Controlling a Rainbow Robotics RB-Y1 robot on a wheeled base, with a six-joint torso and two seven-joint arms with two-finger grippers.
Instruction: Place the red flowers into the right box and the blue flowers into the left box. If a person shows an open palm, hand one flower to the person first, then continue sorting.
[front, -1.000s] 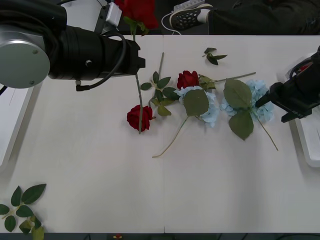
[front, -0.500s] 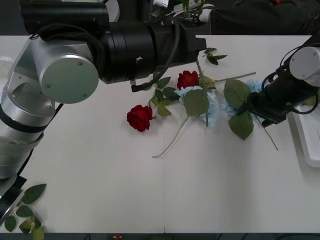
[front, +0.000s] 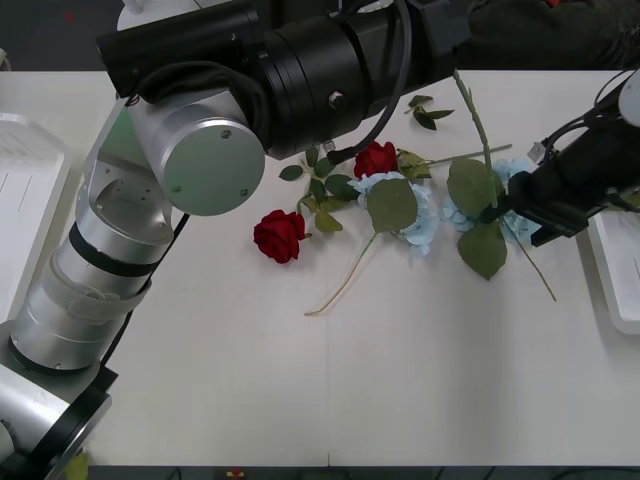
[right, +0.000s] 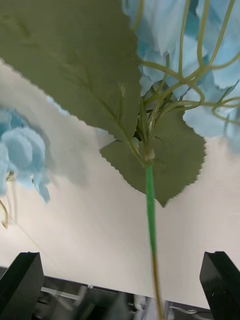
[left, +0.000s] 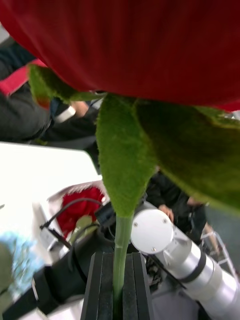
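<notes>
The left arm is reaching across the far side of the white worktop (front: 250, 380), its black tool (left: 118, 280) clamped on the thin green stem of a red artificial rose (left: 150, 45). The right arm's tool (right: 120, 287) is hovering wide open over a pale sky-blue hydrangea cluster (front: 520, 200) lying beside the shallow white plastic right box (front: 615, 280).

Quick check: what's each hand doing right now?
Left hand: shut on a red rose stem.
Right hand: open around the blue flower stem.
</notes>
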